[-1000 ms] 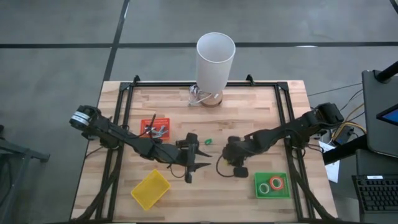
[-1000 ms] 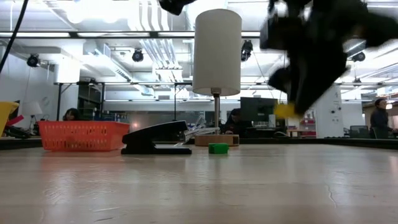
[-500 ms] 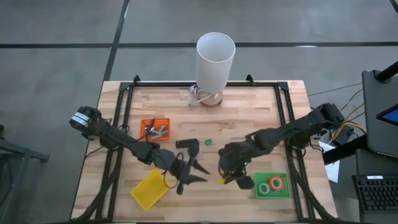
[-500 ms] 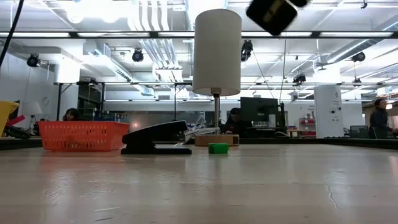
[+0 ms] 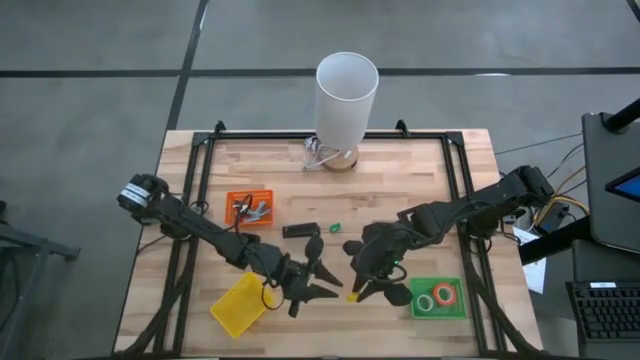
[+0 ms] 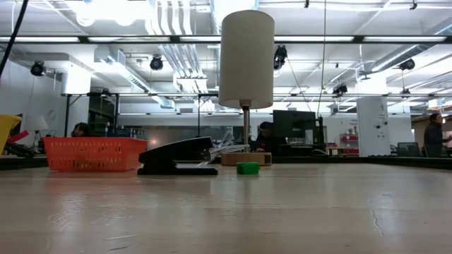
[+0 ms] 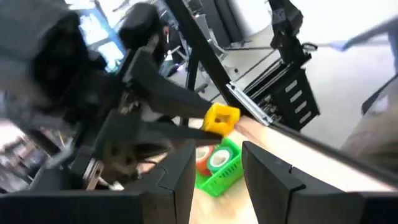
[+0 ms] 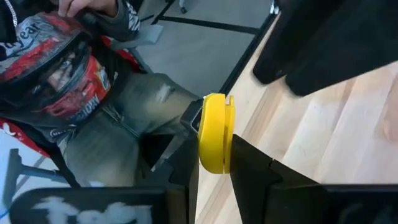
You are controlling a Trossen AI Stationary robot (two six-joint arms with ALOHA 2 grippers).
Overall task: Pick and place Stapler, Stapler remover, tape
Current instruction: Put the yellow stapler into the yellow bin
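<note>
Right gripper (image 5: pixel 358 291) grasps a yellow stapler remover (image 8: pixel 214 132) above the wooden surface (image 5: pixel 400 170), left of the green tray (image 5: pixel 437 311). Left gripper (image 5: pixel 322 280), fingers spread and empty, faces it closely.

The stapler (image 5: pixel 301 230) lay mid-table, a basket (image 5: pixel 249 205) to its left, two tape rings sat in the tray (image 5: pixel 437 299) front right.

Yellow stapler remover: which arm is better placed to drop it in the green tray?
Right. The right tool is shut on the yellow stapler remover, beside the green tray holding two rings. The left tool is open and holds nothing.
</note>
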